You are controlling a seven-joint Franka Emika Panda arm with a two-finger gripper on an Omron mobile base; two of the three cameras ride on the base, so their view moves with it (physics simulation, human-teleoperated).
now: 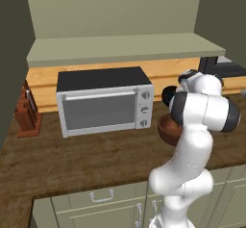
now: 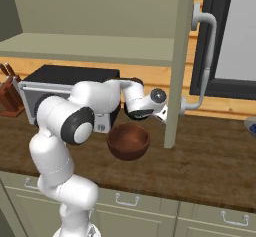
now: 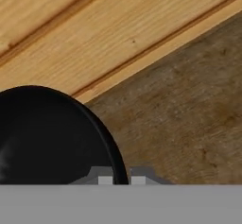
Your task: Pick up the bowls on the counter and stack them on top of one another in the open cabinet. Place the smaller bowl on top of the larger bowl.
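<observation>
One bowl on the counter, one in the gripper, fingers straddling the dark rim

Two bowls to talk about, and the larger bowl [image 2: 128, 142] is the easy one: wide, deep, reddish-brown with a wood-like sheen, sitting on the dark wood-grain counter [image 2: 210, 166] just to the right of the toaster oven [image 1: 102, 106]. Over in the left base view the arm covers most of it, leaving only a brown curve.

Now the smaller bowl [image 3: 47, 138], near-black and glossy, is up in the gripper, above the counter, with the orange wood wall strip [image 3: 94, 34] behind it; its left side runs off the hand view. In the left base view it is just a dark rounded patch behind the arm.

Down at the gripper [image 3: 121, 176]: the two fingertips [image 3: 105, 176] stand close together with the dark bowl's rim running down between them, one tip inside, one outside. They are pinching the rim, though the tips are barely in frame.

Up above, the open cabinet [image 1: 125, 46] shows its long pale olive shelf. A knife block [image 1: 28, 110] stands left of the oven.
</observation>
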